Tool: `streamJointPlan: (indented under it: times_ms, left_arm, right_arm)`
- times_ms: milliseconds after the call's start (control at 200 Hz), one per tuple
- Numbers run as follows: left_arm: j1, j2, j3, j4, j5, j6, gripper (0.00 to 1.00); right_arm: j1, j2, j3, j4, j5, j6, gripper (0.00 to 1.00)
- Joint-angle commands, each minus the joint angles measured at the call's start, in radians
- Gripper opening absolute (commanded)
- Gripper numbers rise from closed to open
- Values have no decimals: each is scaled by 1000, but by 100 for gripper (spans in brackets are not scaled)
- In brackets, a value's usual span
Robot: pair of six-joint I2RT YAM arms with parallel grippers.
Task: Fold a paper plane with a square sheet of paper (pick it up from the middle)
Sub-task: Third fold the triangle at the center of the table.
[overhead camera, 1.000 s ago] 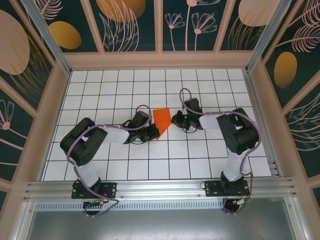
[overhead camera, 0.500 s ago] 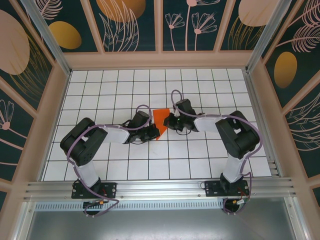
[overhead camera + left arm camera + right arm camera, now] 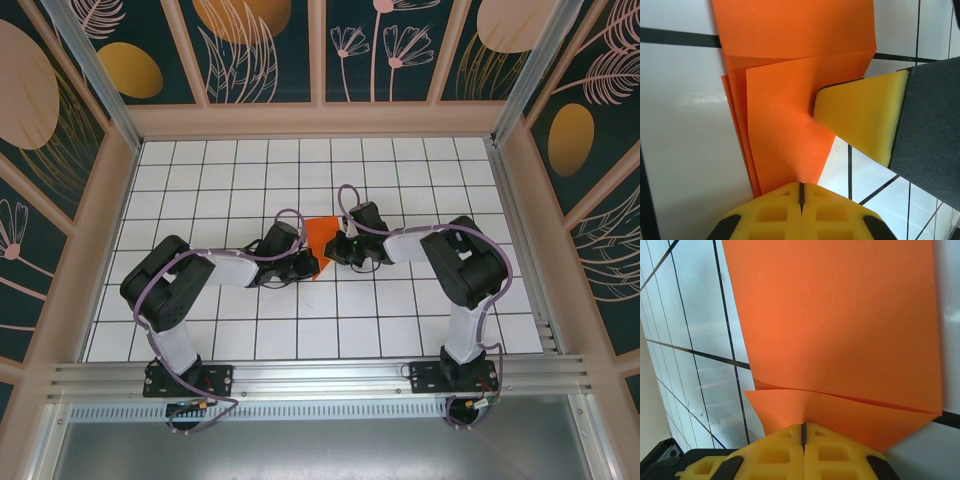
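The square sheet of paper (image 3: 319,236) lies flat mid-table, bright orange and folded into a layered wedge that tapers toward the near side. My left gripper (image 3: 309,263) is shut, its tips pressing down on the wedge's narrow end (image 3: 785,125). My right gripper (image 3: 334,249) is also shut, and its tips rest on the paper's right edge. In the left wrist view, the right gripper's yellow fingertip (image 3: 860,120) presses on the top layer. In the right wrist view, a folded flap (image 3: 840,412) lies just ahead of my shut right gripper (image 3: 803,432), with the wide layer (image 3: 835,315) beyond it.
The white grid table (image 3: 250,170) is walled by a wooden frame with patterned panels (image 3: 320,120) at the back and sides. An aluminium rail (image 3: 320,380) runs along the near edge, by the arm bases.
My right gripper has moved left from beside the paper onto its right edge. The left arm and the paper have stayed put.
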Motion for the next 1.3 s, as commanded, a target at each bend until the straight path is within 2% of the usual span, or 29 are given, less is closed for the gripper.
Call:
streamJointPlan:
  times_ms: [0,115,310,625,901,1296]
  left_arm:
    - [1,-29,11,-27,2,102,4]
    - [0,-21,36,-31,-29,146,5]
    - [0,17,56,4,13,149,5]
    - [1,65,76,-39,37,173,4]
    - [0,57,-1,-30,34,153,2]
    - [-3,-65,-130,-76,69,195,0]
  right_arm:
    - [5,36,-6,-56,31,-1,0]
    - [5,41,-6,-57,32,0,0]
    - [6,52,-5,-57,33,-3,0]
    - [5,67,0,-64,37,0,0]
    - [-5,65,-3,-81,49,1,0]
    - [-9,65,-20,-81,55,4,0]
